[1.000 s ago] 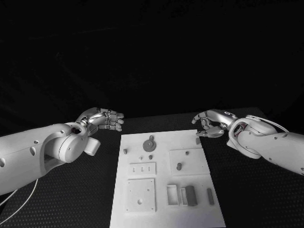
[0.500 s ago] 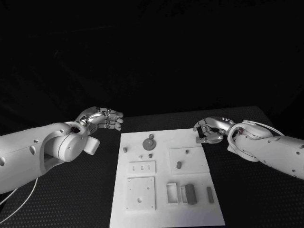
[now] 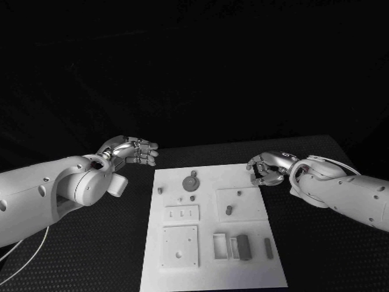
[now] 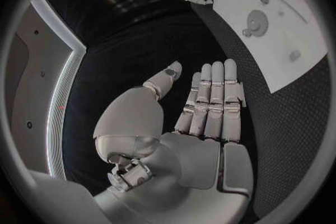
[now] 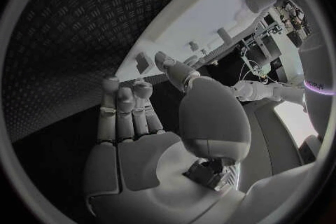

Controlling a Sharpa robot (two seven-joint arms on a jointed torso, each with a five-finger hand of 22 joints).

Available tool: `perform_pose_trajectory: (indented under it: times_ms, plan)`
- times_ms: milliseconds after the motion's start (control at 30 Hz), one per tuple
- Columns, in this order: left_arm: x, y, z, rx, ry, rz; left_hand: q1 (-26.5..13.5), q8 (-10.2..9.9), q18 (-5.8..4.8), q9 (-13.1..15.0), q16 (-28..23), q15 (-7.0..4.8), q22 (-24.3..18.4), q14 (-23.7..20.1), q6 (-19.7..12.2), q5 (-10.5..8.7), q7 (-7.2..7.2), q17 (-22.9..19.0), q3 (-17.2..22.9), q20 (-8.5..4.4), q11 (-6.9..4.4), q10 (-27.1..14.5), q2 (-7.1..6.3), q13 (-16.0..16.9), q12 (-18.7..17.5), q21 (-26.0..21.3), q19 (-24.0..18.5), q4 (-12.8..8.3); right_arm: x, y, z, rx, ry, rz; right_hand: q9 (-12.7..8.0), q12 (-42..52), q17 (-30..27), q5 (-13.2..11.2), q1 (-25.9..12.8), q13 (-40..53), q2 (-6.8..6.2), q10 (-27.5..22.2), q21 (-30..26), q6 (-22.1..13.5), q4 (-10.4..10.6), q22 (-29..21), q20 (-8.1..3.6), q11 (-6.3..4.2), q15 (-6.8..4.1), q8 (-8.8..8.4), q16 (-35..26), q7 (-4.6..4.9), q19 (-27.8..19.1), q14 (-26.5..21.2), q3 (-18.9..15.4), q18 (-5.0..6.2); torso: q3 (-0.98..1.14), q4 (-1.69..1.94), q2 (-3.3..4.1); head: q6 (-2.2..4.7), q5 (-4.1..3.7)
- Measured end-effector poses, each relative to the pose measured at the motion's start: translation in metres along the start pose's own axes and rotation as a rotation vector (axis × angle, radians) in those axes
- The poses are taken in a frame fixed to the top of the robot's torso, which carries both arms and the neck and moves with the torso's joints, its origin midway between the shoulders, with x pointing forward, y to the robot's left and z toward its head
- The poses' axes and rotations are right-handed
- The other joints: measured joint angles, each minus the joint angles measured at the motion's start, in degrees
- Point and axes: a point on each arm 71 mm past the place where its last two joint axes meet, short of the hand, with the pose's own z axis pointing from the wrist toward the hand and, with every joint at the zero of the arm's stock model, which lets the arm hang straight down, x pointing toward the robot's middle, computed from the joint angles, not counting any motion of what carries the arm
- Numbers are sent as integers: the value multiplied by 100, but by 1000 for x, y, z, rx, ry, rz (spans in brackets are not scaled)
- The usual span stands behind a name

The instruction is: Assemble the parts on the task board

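While both silver many-fingered hands hover off the white rectangular task board [image 3: 214, 228], the head view puts the left hand [image 3: 131, 151] just beside the board's far left corner and the right hand [image 3: 269, 168] at its far right corner, fingers curled, holding nothing that I can make out. On the board lie the small grey parts: a round disc [image 3: 191, 184] near the far end, a small peg [image 3: 230, 212] at the middle, and a dark block [image 3: 244, 248] with a slim bar [image 3: 268, 249] toward the near end.

From the left wrist, the left hand [image 4: 206, 109] shows its fingers straight and pressed side by side, thumb apart, empty, over bare black table beside the board [image 4: 294, 28].

From the right wrist, the right hand [image 5: 150, 123] is partly curled and empty, fingertips close to the board's edge [image 5: 210, 22].

The likely risk: reaching in from the corner, the right hand's fingers could catch the board's rim and shift it, or nudge a loose part out of place.
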Motion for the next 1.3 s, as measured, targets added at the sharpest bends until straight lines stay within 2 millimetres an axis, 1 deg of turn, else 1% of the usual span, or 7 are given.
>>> perform_pose_trajectory:
  times_ms: [100, 200, 333, 600, 633, 967, 1300]
  plan:
    - [0, 0, 0, 0, 1, 0, 0, 0, 0, 0, -18, 0, 0, 0, 0, 0, 0, 0, 0, 0, 0, 0, 0, 4, 0, 0, 0, 0, 2, -1, 0, 2, 4, -2, 22, 29, 0, 0, 24, 0, 24, 0, 19, 49, 0, 0, 0, 0, 0, 86, 14, -49, 0, 0, 0, -1, -3, 3, 1, -4, 0]
    - [0, 0, 0, 0, 1, 0, 0, 0, -1, 0, -18, 0, -1, 0, 0, 0, 0, 0, 0, 0, 0, 0, 0, 4, 0, 0, 0, 0, 4, -1, 0, 3, 8, -3, 66, 38, -13, 0, 47, -8, 54, 0, 36, 52, 0, 0, 0, 0, -12, 157, 40, -52, 0, 13, 0, -1, -4, 6, 1, -15, -2]
    - [0, 0, 0, 0, 1, 0, 0, 0, 0, 4, -18, 0, -1, 0, 0, 0, 0, 5, 0, 0, 0, 0, 0, 4, 0, 0, 0, 0, 6, -1, 0, 2, 11, -6, 125, 61, -37, 0, 46, -40, 155, 0, 61, 54, 0, 0, -20, 0, -43, 253, 62, -54, 20, 39, 0, -7, -7, 6, 1, -25, 3]
    - [0, 0, 0, 0, 1, 0, 0, 0, 0, 5, -18, 0, -1, 0, 0, 0, 0, 5, 0, 0, 0, 0, 0, 9, -21, 0, 0, 0, 7, -1, 1, 0, 14, -19, 199, 84, -55, 0, 50, -67, 253, 0, 68, 59, 0, 0, -22, 0, -114, 334, 95, -59, 22, 53, 0, -13, -10, 3, 1, -40, 10]
    - [0, 0, 0, 0, 1, 0, 0, 0, 0, 4, -18, 0, -1, 0, 0, 0, 0, 4, 0, 0, 0, 0, 0, 9, -22, 0, 0, 0, 8, -1, 1, 1, 14, -21, 213, 84, -59, 0, 69, -74, 285, 0, 90, 59, 0, 0, -36, 0, -124, 344, 96, -59, 36, 63, 0, -41, -10, 2, 0, -40, 10]
    - [-1, 0, 0, -1, 1, 0, 0, 0, 0, 4, -18, 0, 3, 0, 0, 0, 0, 10, 0, 0, 0, 0, 0, 14, -21, 0, 0, 0, 13, -1, 1, 5, 22, -32, 286, 110, -76, 0, 74, -98, 289, 0, 125, 61, 0, 0, -84, 1, -190, 400, 119, -61, 84, 130, 1, -91, -10, 0, -2, -52, 2]
    - [-1, 0, 0, -1, 1, 0, 0, -22, -1, 3, -18, 0, 2, 0, 0, 0, 0, 16, 0, 0, 0, 0, 0, 13, -21, 0, 0, 0, 13, -2, 0, 8, 17, -38, 322, 132, -89, 0, 51, -113, 312, 0, 125, 78, -15, 0, -113, 1, -203, 432, 119, -79, 113, 147, -15, -131, -9, 0, -2, -75, 0]
